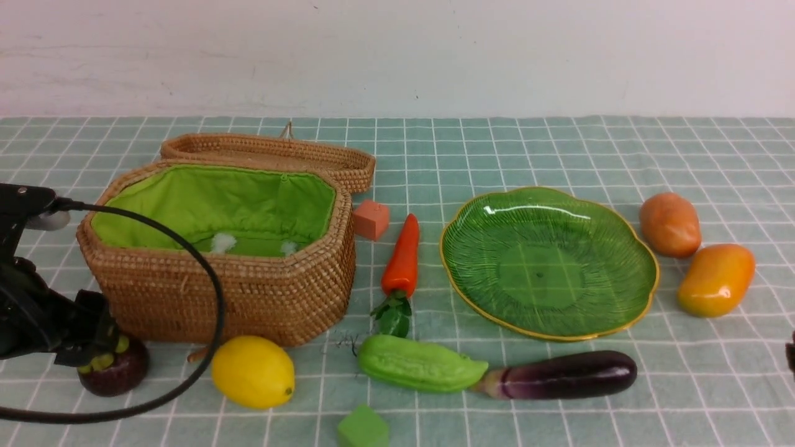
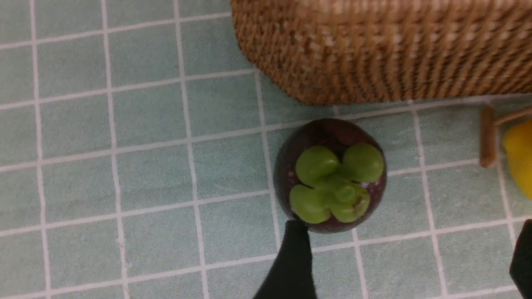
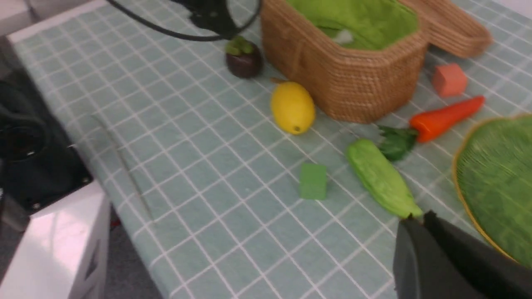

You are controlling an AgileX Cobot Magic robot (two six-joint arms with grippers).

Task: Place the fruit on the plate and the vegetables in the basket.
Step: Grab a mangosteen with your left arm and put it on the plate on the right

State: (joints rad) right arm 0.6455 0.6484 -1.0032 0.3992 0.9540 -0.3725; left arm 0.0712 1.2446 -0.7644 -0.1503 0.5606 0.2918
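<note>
Noted mangosteen (image 2: pixel 330 174) cap-up on bench (image 2: pixel 124 166) by basket (image 2: pixel 374 50) corner, well apart from plate (image 1: pixel 549 261); left hand (image 2: pixel 409 249) spread wide, one finger (image 2: pixel 293 257) touching its side, likely lining up a grasp; right hand (image 3: pixel 415 222) clenched, empty, moving.

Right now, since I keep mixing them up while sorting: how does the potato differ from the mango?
The potato is dull brown-orange; the mango is glossy, orange shading to yellow. The potato lies farther back, the mango nearer the robot. Both are ovals lying right of the plate.
</note>
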